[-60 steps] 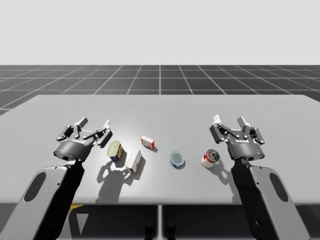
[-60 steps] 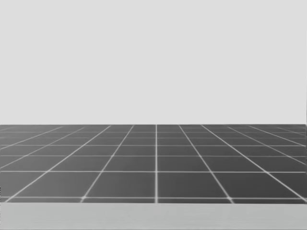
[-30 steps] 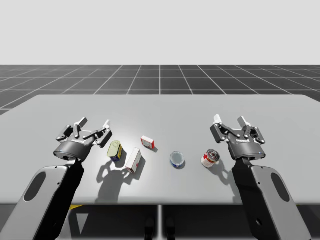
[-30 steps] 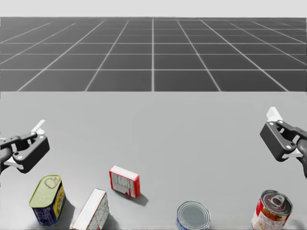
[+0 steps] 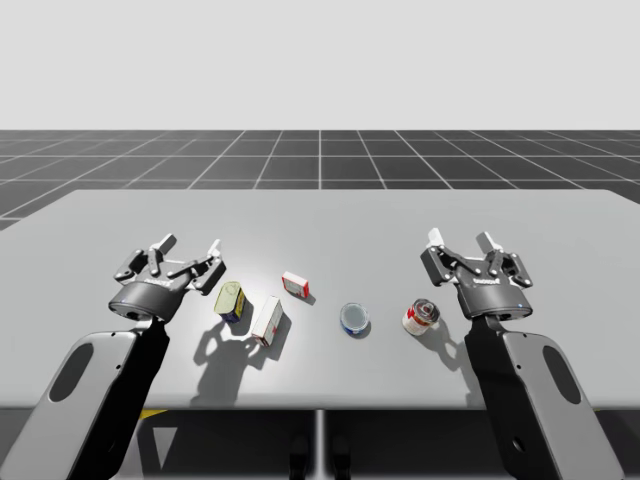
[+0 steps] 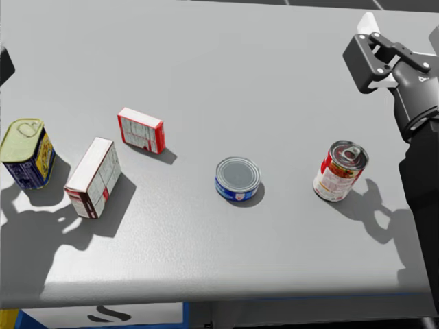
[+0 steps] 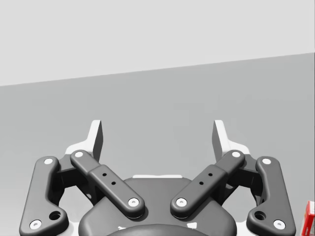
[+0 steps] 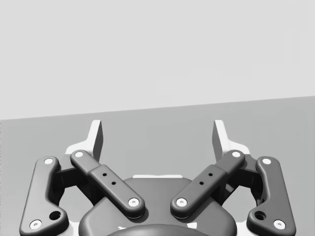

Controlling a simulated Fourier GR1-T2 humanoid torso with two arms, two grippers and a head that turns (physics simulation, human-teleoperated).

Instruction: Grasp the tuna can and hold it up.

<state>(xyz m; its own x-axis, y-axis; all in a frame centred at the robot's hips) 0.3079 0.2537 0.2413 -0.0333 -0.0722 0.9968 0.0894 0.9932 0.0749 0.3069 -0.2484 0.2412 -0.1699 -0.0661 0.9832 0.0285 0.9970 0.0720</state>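
While both arms were held over the grey table [image 5: 330, 215], the tuna can [image 6: 237, 179], a low blue can w/ a plain silver lid, stood upright on it near the front edge, approx. in the middle btw. the two arms. No finger touched it. The right gripper [image 5: 459, 242] was wide open and held nothing; it was beyond the red-and-white can [image 6: 341, 171], which stood just to the right of the tuna can. The left gripper [image 5: 190, 246] was also wide open and empty, near a blue tin w/ a yellow top [image 6: 26, 154]. Btw. this tin and the tuna can lay a white-and-red box [image 6: 94, 177] and, a bit further back, a small red box [image 6: 140, 129].
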